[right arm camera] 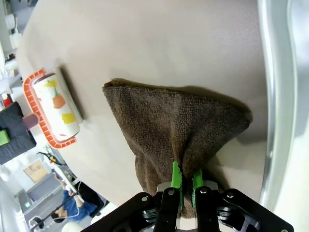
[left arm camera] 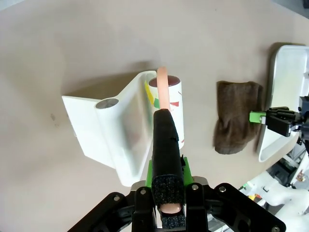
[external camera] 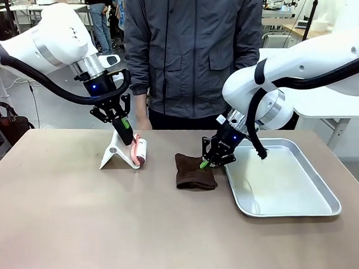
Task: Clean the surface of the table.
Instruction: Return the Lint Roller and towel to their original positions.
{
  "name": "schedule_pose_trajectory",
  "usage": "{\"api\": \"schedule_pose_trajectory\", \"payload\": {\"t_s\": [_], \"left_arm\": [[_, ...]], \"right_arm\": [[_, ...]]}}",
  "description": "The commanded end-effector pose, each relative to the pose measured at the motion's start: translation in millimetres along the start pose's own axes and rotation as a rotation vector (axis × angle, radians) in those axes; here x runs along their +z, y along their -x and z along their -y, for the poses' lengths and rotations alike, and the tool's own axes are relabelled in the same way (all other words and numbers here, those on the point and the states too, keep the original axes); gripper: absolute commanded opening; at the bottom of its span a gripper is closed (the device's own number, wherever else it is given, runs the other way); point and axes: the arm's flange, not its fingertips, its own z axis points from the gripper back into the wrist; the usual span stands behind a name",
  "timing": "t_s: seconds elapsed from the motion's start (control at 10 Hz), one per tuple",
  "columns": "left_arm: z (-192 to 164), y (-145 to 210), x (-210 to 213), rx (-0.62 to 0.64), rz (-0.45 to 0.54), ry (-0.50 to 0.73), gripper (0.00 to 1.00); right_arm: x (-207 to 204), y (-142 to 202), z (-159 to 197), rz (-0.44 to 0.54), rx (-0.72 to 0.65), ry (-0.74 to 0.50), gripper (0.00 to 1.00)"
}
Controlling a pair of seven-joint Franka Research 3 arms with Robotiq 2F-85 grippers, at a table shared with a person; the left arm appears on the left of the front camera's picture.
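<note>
Front view gives you the table point(external camera: 82, 220) first: its brownish top runs across the whole lower part of the picture, under both arms. A person in a grey jacket point(external camera: 194, 51) stands at its far edge, facing you. On the right side of the top lies the silver tray point(external camera: 287, 187), its near left corner just beside the brown cloth point(external camera: 194, 171).

You can see the right gripper point(external camera: 205, 163) low over the table, its green-padded fingers pinched tight on the edge of that cloth nearest the tray; the right wrist view shows the fabric bunched between the pads point(right arm camera: 176, 175) while the rest of the cloth spreads flat on the surface.

Your left gripper point(external camera: 126, 136) hangs over the far left-middle of the table, clamped on the black-wrapped handle of the lint roller point(external camera: 138, 152). The roller's pink frame and printed roll sit down at the tabletop, against the white stand point(external camera: 113, 152), which rests on the surface. In the left wrist view you look straight down the handle to the roll, with the cloth and tray off to the side, well apart from the stand.
</note>
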Motion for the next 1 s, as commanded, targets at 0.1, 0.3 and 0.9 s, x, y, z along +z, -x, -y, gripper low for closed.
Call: {"api": "schedule_pose_trajectory", "payload": {"t_s": [0.1, 0.3, 0.9], "left_arm": [[-4.7, -2.9, 7.7, 0.048, 0.014, -0.02, 0.22], [-10.1, -1.3, 1.2, 0.062, 0.01, -0.03, 0.22], [-24.9, 5.5, -11.1, 0.097, 0.022, -0.032, 0.22]], "right_arm": [[1.5, 0.7, -1.0, 0.001, 0.002, 0.003, 0.09], [1.5, 0.7, -1.0, 0.001, 0.002, 0.003, 0.09], [1.5, 0.7, -1.0, 0.001, 0.002, 0.003, 0.09]]}}
